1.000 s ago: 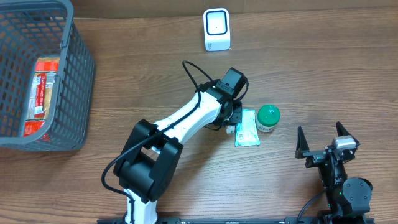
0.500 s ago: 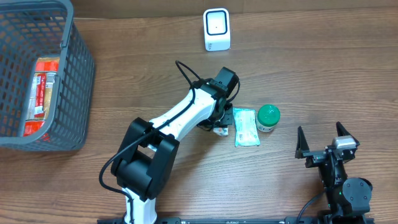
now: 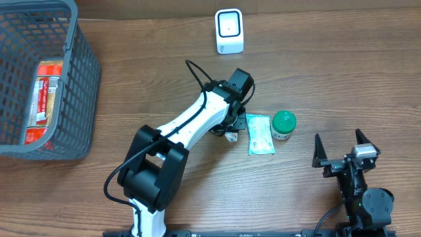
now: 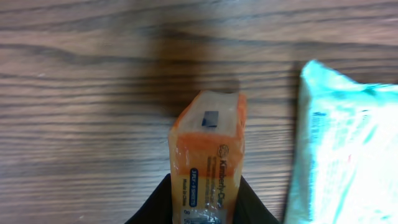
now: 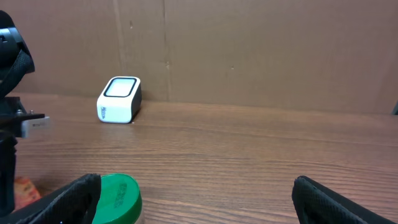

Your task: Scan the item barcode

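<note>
Scan prep: orange packet pinched in left claw, middle of overhead frame.
Packet's long axis runs out from the wrist; scanner sits top centre, straight up-frame, left arm nearer. Right claw wide open, empty, lower right.

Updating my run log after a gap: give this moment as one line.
left hand: gripping orange packet | right hand: open | scanner: not yet reached
</note>
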